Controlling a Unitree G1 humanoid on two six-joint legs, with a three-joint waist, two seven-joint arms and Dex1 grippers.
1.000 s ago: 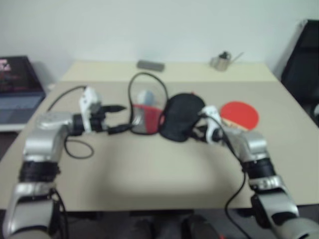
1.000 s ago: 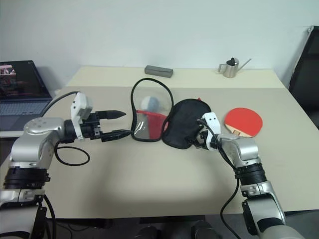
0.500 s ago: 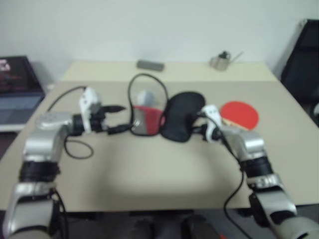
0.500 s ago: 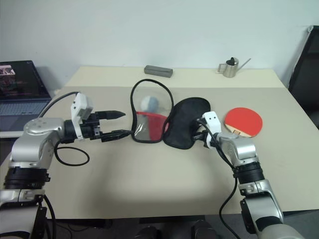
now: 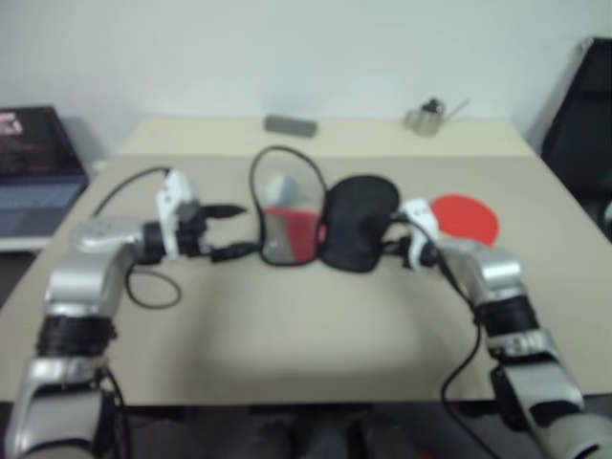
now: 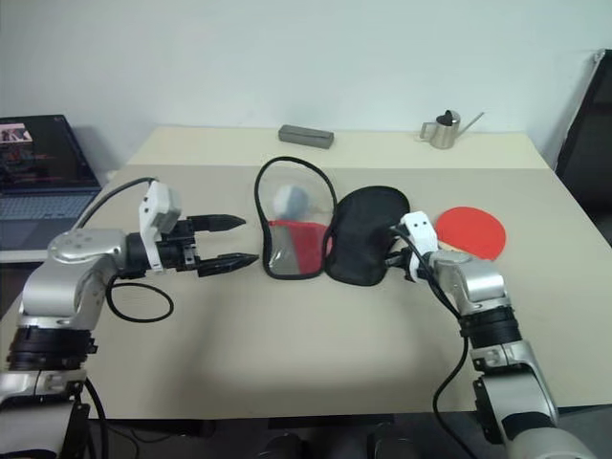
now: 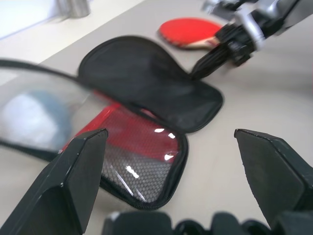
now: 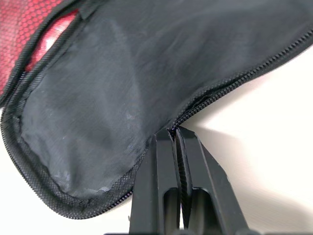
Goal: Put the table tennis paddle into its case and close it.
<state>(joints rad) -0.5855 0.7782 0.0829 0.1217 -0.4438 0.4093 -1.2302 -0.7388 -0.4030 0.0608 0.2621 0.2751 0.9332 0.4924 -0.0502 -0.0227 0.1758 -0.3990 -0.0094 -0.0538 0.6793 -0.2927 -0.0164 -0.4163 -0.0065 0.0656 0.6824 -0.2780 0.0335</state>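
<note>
Right gripper (image 8: 175,134) pinches the case (image 6: 363,234) edge; left gripper (image 6: 234,241) spread wide.

A small metal watering can (image 6: 442,131) and a flat grey block (image 6: 306,137) sit well apart at the beige table's (image 6: 287,344) far edge. An open laptop (image 6: 38,177) stands beside the table.
</note>
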